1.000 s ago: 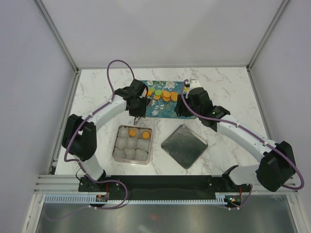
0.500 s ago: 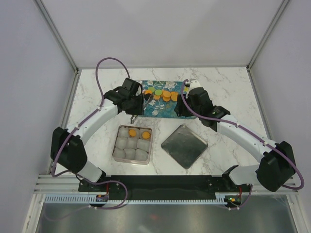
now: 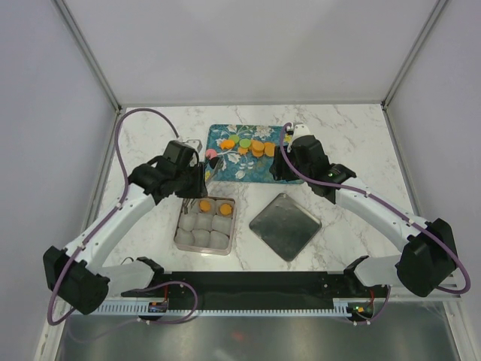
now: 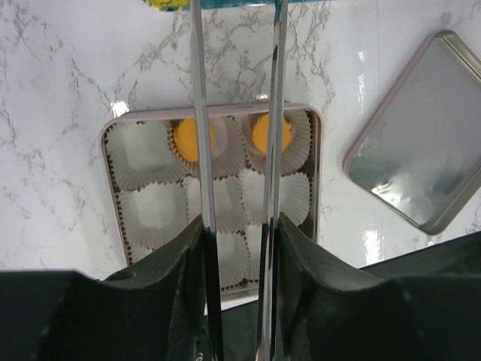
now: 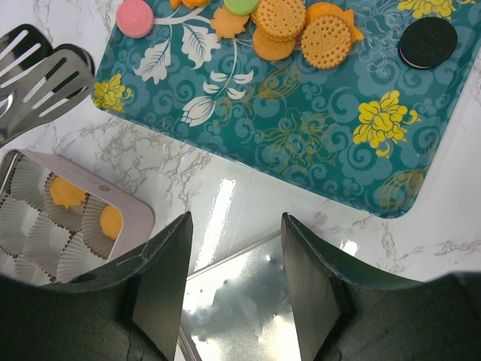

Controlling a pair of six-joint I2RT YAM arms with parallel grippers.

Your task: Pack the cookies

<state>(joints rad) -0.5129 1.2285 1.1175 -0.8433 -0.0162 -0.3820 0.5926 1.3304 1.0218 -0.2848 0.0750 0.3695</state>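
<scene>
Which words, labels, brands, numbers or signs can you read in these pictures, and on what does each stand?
None can be read.
The cookies carry dotted embossing, too small to make out as letters.
The patterned tray, box, lid and metal tongs show no writing.

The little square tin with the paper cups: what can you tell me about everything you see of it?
The tin is a shallow, square, pale pinkish metal box with rounded corners. It lies open and flat on the marble table. Nine white crinkled paper cups fill it, three by three. Two orange cookies sit in the far row's middle and right cups; the other cups look empty. A square metal lid lies apart to its right.
</scene>
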